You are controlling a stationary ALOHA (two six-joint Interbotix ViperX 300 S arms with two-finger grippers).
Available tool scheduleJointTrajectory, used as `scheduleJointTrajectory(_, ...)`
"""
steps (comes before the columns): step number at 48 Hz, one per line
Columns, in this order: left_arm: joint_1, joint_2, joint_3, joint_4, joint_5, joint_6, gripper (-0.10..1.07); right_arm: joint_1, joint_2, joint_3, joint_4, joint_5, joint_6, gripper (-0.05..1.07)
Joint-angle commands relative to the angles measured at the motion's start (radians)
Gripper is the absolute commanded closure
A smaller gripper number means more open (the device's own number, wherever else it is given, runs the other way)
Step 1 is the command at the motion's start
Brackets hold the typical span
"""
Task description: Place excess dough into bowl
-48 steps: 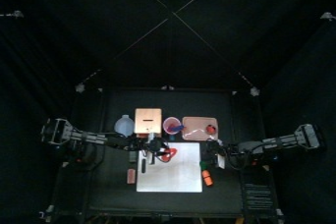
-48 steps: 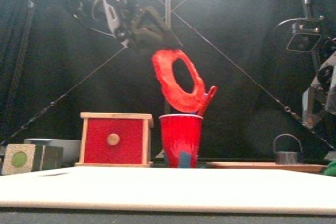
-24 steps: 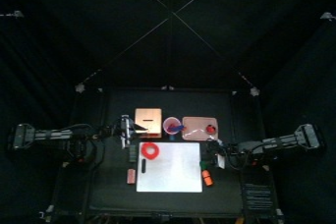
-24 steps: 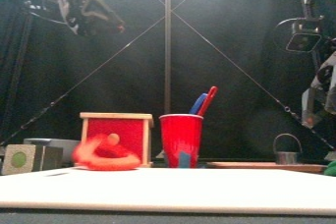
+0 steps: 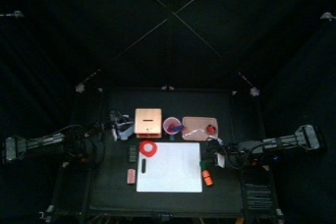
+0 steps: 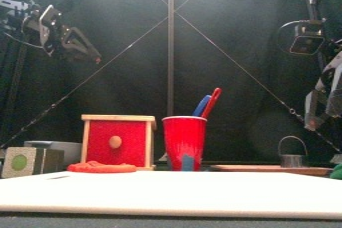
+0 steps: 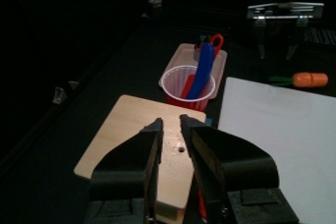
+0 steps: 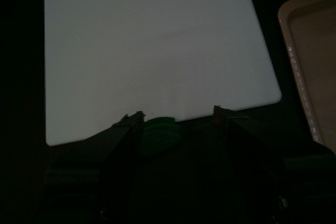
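from above, the left arm (image 5: 59,142) reaches in high from its side, and its jaws end close to the bowl (image 5: 124,124), which shows as a pale spot by the copper plate (image 5: 148,122); i can't be sure whether they touch. the dough (image 5: 148,149) isn't in the bowl. it lies on the near corner of the white sheet (image 5: 174,169), forward of the left jaws and a little inward. the right arm (image 5: 269,144) rests at the sheet's far side, so the left is much the nearer.

from the front, the dough (image 6: 103,167) lies flat on the tabletop (image 6: 174,194), a limp ring with no long axis worth aiming along, in front of the red box (image 6: 118,140) and beside the cup (image 6: 185,142). the left jaws hang high above it and outward.

the left wrist camera shows its jaws nearly closed, just a slit between them, with nothing held. beyond them are the cup (image 7: 192,79) and a wooden board (image 7: 132,140); no dough is in sight.

the right wrist camera shows its jaws spread wide and empty over the sheet (image 8: 157,51).

a second ago the ring dangled in the air from the left jaws. half a second ago it was dropping onto the sheet. now it has settled and the arm has pulled back and up. i'd say it slipped, and a fresh pick from above is needed.
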Motion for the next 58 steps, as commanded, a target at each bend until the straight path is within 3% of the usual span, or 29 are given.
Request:
scheduleJointTrajectory(1,-0.058,0.026,-0.014,0.025,-0.012,0.006,0.31,-0.005,-0.002,-0.02,0.0,-0.003,-0.002,0.12)
scheduleJointTrajectory(9,-0.179,0.069,-0.006,0.1,-0.075,-0.003,0.29,-0.005,0.0,-0.018,0.0,-0.003,-0.002,0.12)
scheduleJointTrajectory(17,-0.295,0.16,0.008,0.051,-0.141,-0.005,0.23,-0.005,0.003,-0.015,0.006,-0.003,-0.002,0.12)
scheduleJointTrajectory(22,-0.334,0.247,0.005,0.005,-0.178,-0.006,0.14,-0.005,0.003,-0.014,0.005,-0.003,-0.002,0.12)
scheduleJointTrajectory(31,-0.345,0.423,-0.034,-0.095,-0.199,-0.003,0.01,-0.005,0.003,-0.012,0.003,-0.003,-0.002,0.12)
scheduleJointTrajectory(42,-0.345,0.601,-0.106,-0.149,-0.184,-0.005,0.0,-0.005,0.005,-0.009,0.0,-0.003,-0.002,0.12)
scheduleJointTrajectory(50,-0.342,0.675,-0.155,-0.198,-0.1,-0.005,0.0,-0.005,0.005,-0.005,0.0,-0.003,-0.002,0.12)
scheduleJointTrajectory(58,-0.334,0.678,-0.166,-0.21,-0.046,-0.005,0.0,-0.005,0.005,0.006,0.0,-0.003,-0.002,0.12)
